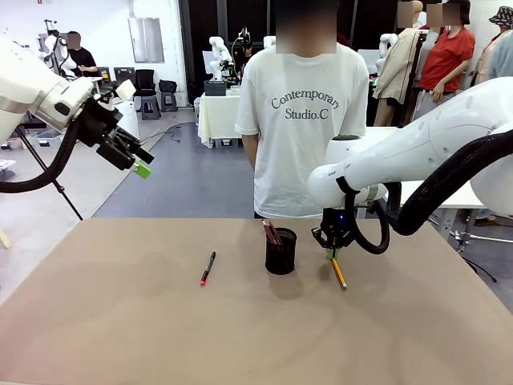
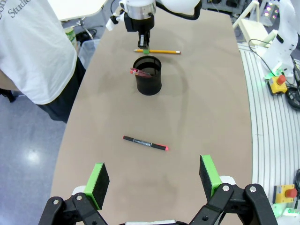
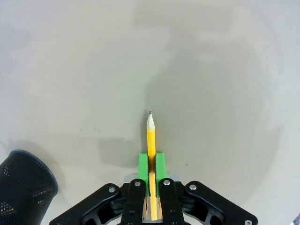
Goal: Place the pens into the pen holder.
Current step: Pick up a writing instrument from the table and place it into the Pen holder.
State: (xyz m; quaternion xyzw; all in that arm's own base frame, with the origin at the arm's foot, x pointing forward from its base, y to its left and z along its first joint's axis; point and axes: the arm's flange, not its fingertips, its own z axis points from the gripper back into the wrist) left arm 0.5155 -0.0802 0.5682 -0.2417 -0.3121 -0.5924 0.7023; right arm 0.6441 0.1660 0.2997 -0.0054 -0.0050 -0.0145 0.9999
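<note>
The right gripper [image 3: 151, 164] is clamped on the yellow pencil [image 3: 151, 136], which lies flat on the table [image 1: 120, 337] at centre right of the front view, just right of the pen holder [image 1: 280, 251]. The left gripper [image 2: 154, 176] stands with its pads [image 2: 100, 178] wide apart and holds nothing; in the front view it hangs at the upper left, well above the table. Hazard: the grip sits near one end of the pencil, so most of the shaft projects beyond the pads. On lifting, the long free end may swing or slip, and the pencil must be turned upright before insertion. A tilted pencil could strike the rim and tip the light mesh holder, or foul the reddish-brown pens [image 1: 271, 232] leaning inside it. The right wrist view shows the pencil seated centrally between the green pads, with its sharpened point leading toward mid-frame; the front view hides this contact behind the gripper body. The left wrist view gives the whole layout from above, including the black pen [image 2: 145, 143] lying alone below centre, well apart from the holder.
</note>
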